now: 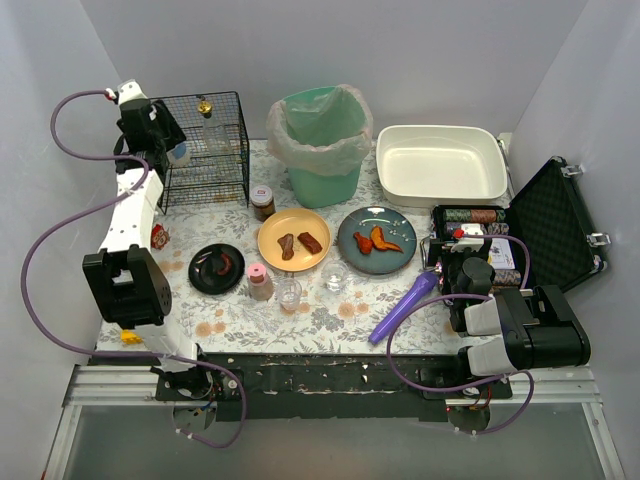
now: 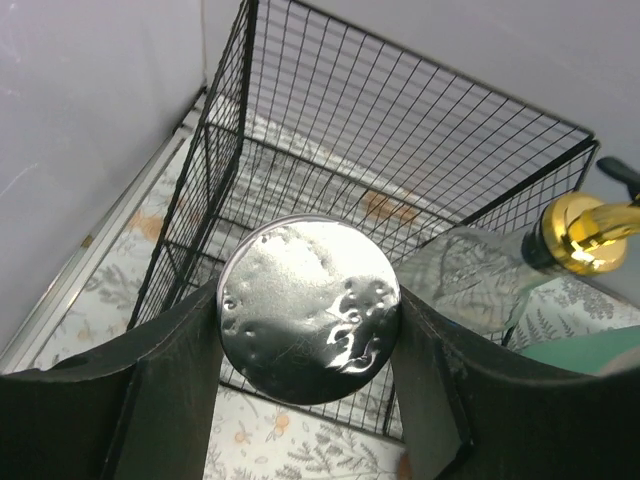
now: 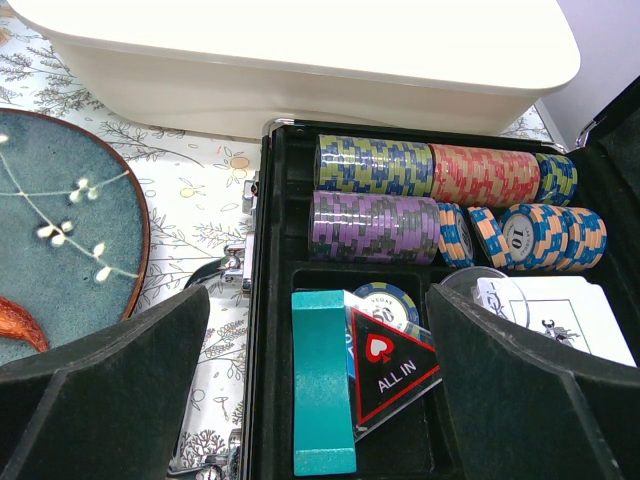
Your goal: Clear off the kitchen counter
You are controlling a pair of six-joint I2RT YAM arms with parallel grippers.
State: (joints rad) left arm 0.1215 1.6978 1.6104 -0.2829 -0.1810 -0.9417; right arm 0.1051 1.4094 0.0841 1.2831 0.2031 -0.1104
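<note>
Plenty to lift off flat fern-and-flower-clothed kitchen counter (image 1: 340, 318) before both arms: stiff, fixed, nowhere to grip. Right gripper (image 3: 318, 350) splayed, empty, over black poker-chip case (image 1: 555, 225). Left gripper (image 2: 308, 335) clamped across round dented silver tin (image 2: 308, 300) over black wire basket (image 1: 215, 180)

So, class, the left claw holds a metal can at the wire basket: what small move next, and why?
Probably ease the can to the right and down into the wire basket. The left claw is shut on it at the basket's left side, and bare floor shows inside, beside the gold-capped glass bottle.
</note>
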